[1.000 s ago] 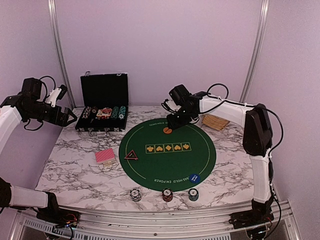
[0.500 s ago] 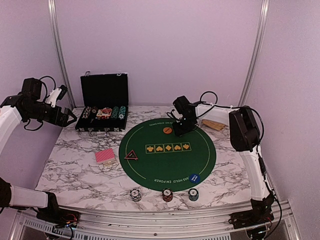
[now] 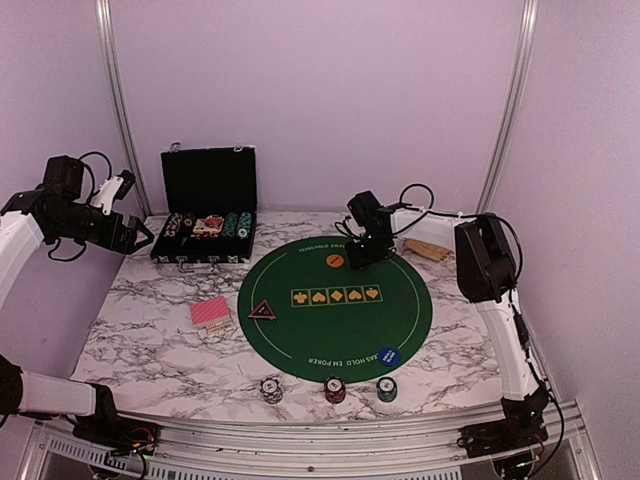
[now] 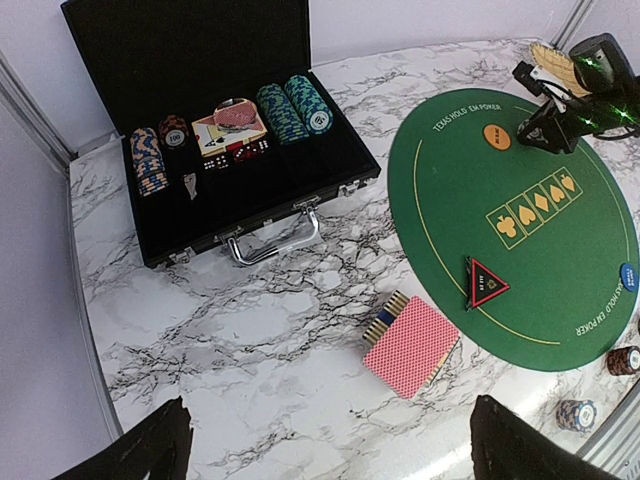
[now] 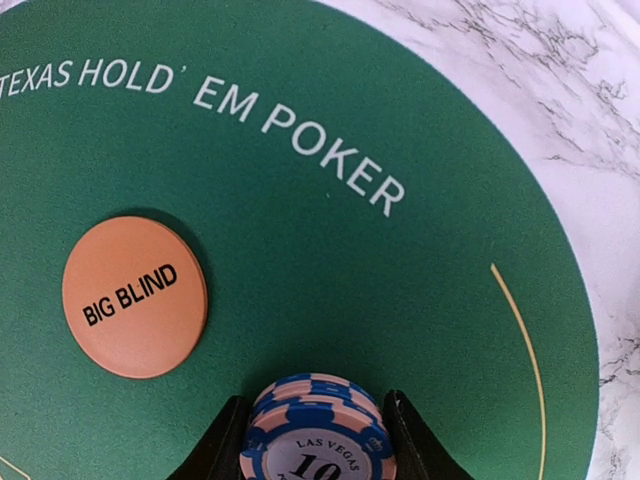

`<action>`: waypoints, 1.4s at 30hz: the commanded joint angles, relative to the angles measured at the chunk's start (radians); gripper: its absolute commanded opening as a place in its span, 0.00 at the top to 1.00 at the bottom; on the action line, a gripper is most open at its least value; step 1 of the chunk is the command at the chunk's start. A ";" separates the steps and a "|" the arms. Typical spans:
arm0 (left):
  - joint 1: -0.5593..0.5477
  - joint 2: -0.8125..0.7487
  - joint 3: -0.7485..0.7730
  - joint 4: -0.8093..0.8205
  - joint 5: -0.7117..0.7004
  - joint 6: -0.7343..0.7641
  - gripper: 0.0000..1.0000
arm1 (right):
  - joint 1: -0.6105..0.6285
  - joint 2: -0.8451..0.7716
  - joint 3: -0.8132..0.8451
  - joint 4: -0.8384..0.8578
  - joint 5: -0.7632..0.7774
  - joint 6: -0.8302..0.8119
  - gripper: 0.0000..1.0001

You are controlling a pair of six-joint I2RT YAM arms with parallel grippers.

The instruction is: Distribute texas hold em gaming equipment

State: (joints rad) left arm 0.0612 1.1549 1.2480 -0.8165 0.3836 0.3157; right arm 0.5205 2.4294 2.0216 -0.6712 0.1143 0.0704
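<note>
Right claw (image 5: pixel 318 455), part-closed, pinches a blue-pink chip stack (image 5: pixel 316 405) by its rim at bottom centre of wrist frame, just right of orange BIG BLIND button (image 5: pixel 135 297) on green mat (image 5: pixel 420 250); chips prob. light, stiff, slick-edged, so grip square across sides; left claw (image 4: pixel 335 455) wide open, empty.

The white left arm (image 3: pixel 18 243) is held raised at the left side, with its black two-finger left gripper (image 3: pixel 133 236) spread wide. The white right arm (image 3: pixel 437 212) is folded sharply at the elbow and reached inward. Its black right gripper (image 3: pixel 358 258) is pointed downward and clamped on a short stack of blue-and-pink striped poker chips (image 5: pixel 318 435).
</note>
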 commanded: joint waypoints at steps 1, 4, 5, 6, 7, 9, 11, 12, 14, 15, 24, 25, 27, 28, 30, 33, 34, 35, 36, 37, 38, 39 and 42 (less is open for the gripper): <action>0.004 -0.001 0.008 -0.027 0.000 0.008 0.01 | -0.007 0.027 0.036 0.000 0.000 -0.003 0.65; 0.003 -0.001 0.010 -0.026 0.001 0.007 0.01 | -0.007 0.013 0.044 -0.005 0.021 0.004 0.51; 0.004 -0.001 0.010 -0.027 0.001 0.006 0.01 | -0.007 0.005 0.051 -0.007 0.027 0.006 0.49; 0.004 -0.001 0.009 -0.027 0.001 0.005 0.01 | -0.007 -0.003 0.057 -0.010 0.033 0.010 0.49; 0.004 -0.001 0.010 -0.027 0.003 0.005 0.01 | -0.007 -0.015 0.061 -0.012 0.038 0.012 0.48; 0.003 -0.003 0.009 -0.027 0.003 0.004 0.01 | -0.004 -0.044 0.061 -0.011 0.042 0.016 0.48; 0.004 -0.005 0.009 -0.027 0.001 0.005 0.01 | 0.004 -0.078 0.052 -0.010 0.045 0.013 0.47; 0.004 -0.007 0.010 -0.027 -0.001 0.005 0.01 | 0.012 -0.097 0.047 -0.010 0.047 0.008 0.47; 0.004 -0.009 0.010 -0.027 -0.004 0.005 0.01 | 0.037 -0.137 0.026 -0.011 0.052 -0.001 0.46; 0.005 -0.009 0.011 -0.027 -0.005 0.005 0.01 | 0.052 -0.163 0.010 -0.010 0.051 -0.006 0.46; 0.004 -0.009 0.011 -0.028 -0.008 0.005 0.01 | 0.296 -0.410 -0.206 -0.044 0.009 0.009 0.33; 0.004 -0.009 0.011 -0.029 -0.008 0.005 0.01 | 0.338 -0.431 -0.226 -0.054 0.013 0.015 0.30; 0.004 -0.008 0.011 -0.029 -0.008 0.005 0.01 | 0.416 -0.466 -0.268 -0.069 0.010 0.031 0.25; 0.003 -0.009 0.011 -0.030 -0.007 0.007 0.01 | 0.452 -0.482 -0.292 -0.077 0.005 0.043 0.22; 0.004 -0.009 0.012 -0.030 -0.008 0.007 0.01 | 0.520 -0.495 -0.320 -0.092 -0.020 0.064 0.17; 0.004 -0.011 0.014 -0.033 0.000 0.006 0.01 | 0.612 -0.488 -0.325 -0.109 -0.046 0.086 0.12; 0.004 -0.013 0.013 -0.033 0.002 0.008 0.01 | 0.639 -0.481 -0.318 -0.119 -0.055 0.091 0.11; 0.004 -0.016 0.012 -0.033 0.003 0.007 0.01 | 0.665 -0.471 -0.309 -0.124 -0.068 0.093 0.10; 0.003 -0.018 0.009 -0.034 0.005 0.008 0.01 | 0.685 -0.460 -0.303 -0.127 -0.079 0.094 0.09; 0.004 -0.020 0.007 -0.034 0.005 0.007 0.01 | 0.709 -0.449 -0.297 -0.128 -0.094 0.094 0.09; 0.003 -0.020 0.005 -0.035 0.003 0.007 0.01 | 0.726 -0.438 -0.291 -0.129 -0.104 0.094 0.09; 0.003 -0.022 0.005 -0.036 0.002 0.007 0.01 | 0.736 -0.426 -0.285 -0.130 -0.128 0.093 0.09; 0.003 -0.029 0.011 -0.040 0.005 0.006 0.01 | 0.761 -0.396 -0.279 -0.125 -0.158 0.090 0.08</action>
State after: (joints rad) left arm 0.0612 1.1545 1.2480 -0.8177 0.3813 0.3187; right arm 1.2591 1.9888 1.7004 -0.7788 0.0147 0.1459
